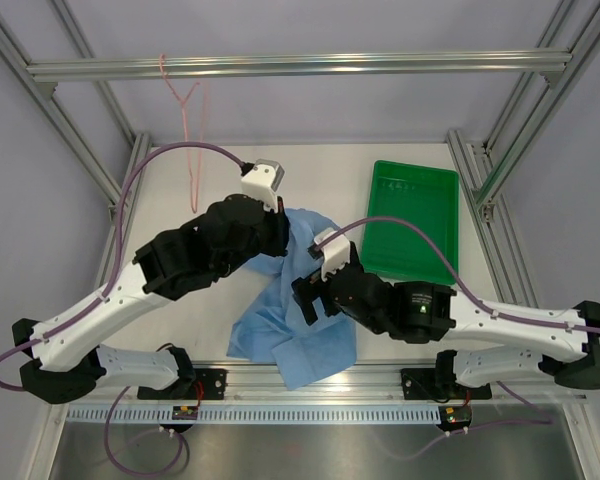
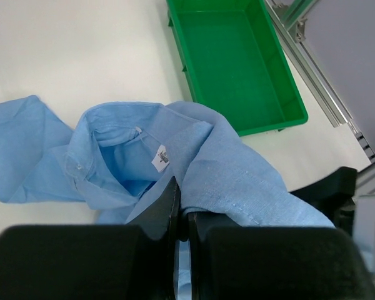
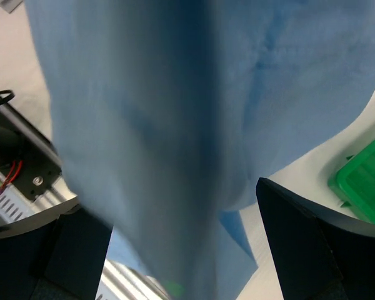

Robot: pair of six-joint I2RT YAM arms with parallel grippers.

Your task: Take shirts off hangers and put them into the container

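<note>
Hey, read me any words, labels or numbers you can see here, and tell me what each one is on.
No text here can be read.
White tag inside the collar of the light blue shirt: it has dark print, but too small and blurred to read.
No other label, brand or number shows in any view.

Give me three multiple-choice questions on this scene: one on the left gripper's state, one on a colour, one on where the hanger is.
1. The left gripper is: A wide open; B shut on the shirt; C shut on nothing.
2. The tray is: A red; B green; C grey.
3. The hanger is: A in the tray; B under the shirt; C hung on the top rail.
Answers: B, its jaws pinch blue cloth; B, plainly green plastic; C, its hook sits at the rail.
</note>
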